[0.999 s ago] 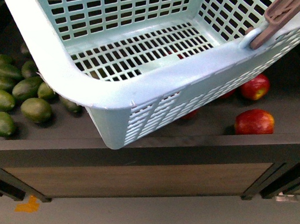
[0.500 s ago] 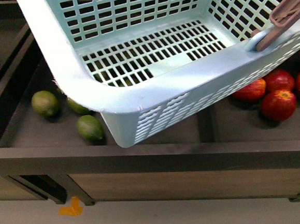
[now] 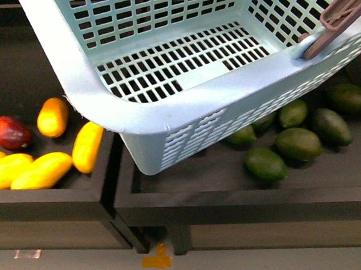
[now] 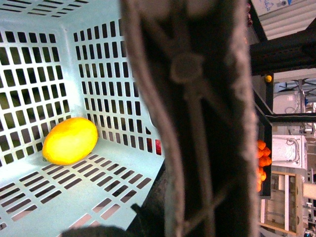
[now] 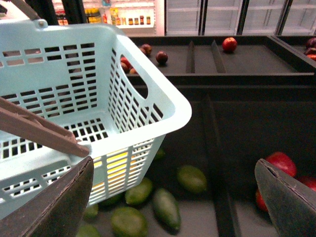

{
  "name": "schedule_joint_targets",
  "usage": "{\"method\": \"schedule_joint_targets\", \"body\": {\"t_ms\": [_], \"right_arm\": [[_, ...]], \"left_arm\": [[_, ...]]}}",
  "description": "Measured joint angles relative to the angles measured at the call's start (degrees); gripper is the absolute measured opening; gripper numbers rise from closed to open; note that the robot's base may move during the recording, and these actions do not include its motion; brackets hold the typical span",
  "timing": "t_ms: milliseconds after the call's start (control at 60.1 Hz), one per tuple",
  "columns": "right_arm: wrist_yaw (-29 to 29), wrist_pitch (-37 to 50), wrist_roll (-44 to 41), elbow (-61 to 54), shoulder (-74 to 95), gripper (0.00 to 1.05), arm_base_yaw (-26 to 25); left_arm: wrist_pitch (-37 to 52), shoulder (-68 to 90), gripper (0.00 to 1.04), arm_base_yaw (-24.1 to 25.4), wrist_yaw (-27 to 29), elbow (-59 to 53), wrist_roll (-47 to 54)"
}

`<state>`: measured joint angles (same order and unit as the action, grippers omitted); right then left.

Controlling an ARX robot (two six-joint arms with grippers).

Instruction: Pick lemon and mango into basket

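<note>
The pale aqua basket (image 3: pixel 167 120) hangs tilted above the shelf, filling the top of the front view. My left gripper (image 4: pixel 153 212) is shut on its brown handle (image 4: pixel 197 123), which blurs most of the left wrist view. A yellow-orange rounded lemon (image 4: pixel 70 140) lies inside on the slotted floor against a wall; the near wall hides it in the front view. The dark red mango (image 3: pixel 10 133) rests in the left bin. Beside the basket's corner (image 5: pixel 180 111), my right gripper (image 5: pixel 173 207) stands open over green fruits, holding nothing.
Long yellow fruits (image 3: pixel 42 171) and a shorter orange-yellow one (image 3: pixel 53 117) lie beside the mango. Green fruits (image 3: pixel 299 143) fill the bin right of a divider (image 3: pixel 118 171). Red apples (image 5: pixel 281 163) lie further right. The dark shelf lip (image 3: pixel 248 198) runs along the front.
The shelf has slid to the right in the front view: the apples are gone, the green fruits now lie on the right, and the bin with the mango has appeared. The basket holds its place.
</note>
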<state>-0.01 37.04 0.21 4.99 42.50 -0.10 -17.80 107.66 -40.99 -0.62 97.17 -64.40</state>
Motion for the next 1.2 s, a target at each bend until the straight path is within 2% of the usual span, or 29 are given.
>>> {"method": "schedule_joint_targets", "body": {"t_ms": [1199], "right_arm": [[0.0, 0.0, 0.0, 0.0, 0.0, 0.96, 0.0]], "left_arm": [[0.0, 0.0, 0.05, 0.1, -0.5, 0.0, 0.0]]}}
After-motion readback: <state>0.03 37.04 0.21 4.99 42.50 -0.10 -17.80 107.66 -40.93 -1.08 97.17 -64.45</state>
